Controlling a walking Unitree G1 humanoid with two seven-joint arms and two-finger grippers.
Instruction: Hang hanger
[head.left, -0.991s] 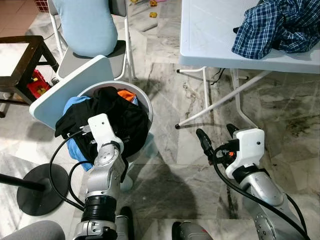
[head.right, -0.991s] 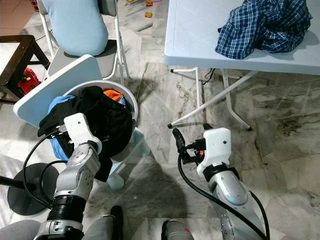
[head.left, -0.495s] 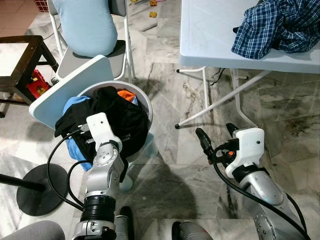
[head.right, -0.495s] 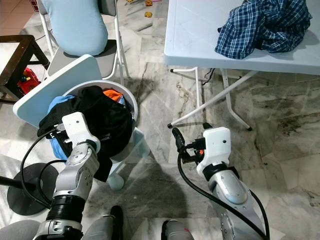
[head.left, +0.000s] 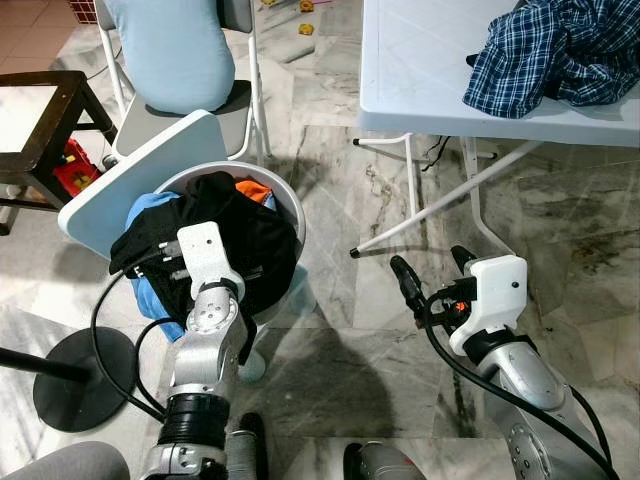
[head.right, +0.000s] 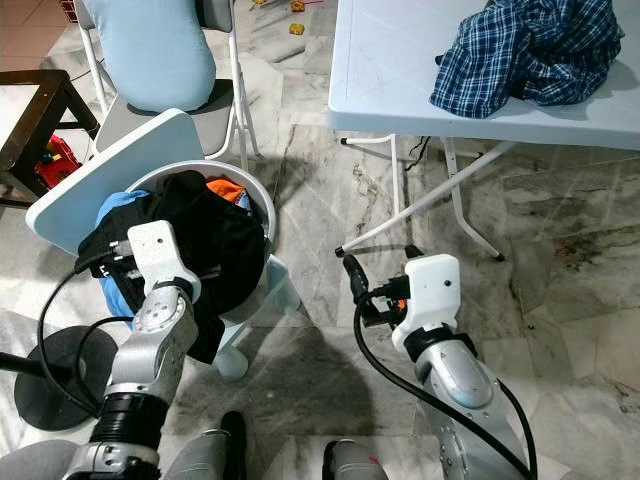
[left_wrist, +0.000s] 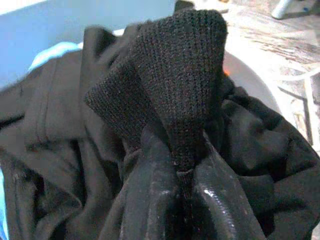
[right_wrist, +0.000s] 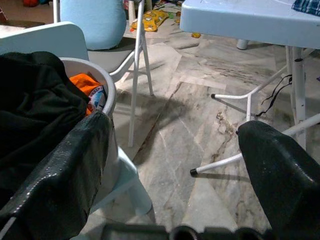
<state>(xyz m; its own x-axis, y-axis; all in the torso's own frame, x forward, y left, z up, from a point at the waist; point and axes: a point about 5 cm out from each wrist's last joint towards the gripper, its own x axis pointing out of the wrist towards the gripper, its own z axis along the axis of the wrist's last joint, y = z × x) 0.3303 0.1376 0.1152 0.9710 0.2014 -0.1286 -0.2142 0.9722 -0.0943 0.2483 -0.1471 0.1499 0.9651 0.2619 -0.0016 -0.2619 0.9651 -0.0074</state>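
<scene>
Matt knitted black cloth (left_wrist: 180, 75), seemingly ribbed

Bare floor (head.left: 330, 150) between basket (head.left: 290, 215) and table (head.left: 420, 60)

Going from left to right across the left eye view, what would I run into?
Dark wooden stool → white laundry basket stuffed with black clothing → right gripper → plaid shirt on the white folding table.

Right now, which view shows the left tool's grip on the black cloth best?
Left wrist view: the left tool is shut on a fold of black cloth, seen close. In the eye views the arm covers the pinch; the cloth fills the basket.
</scene>
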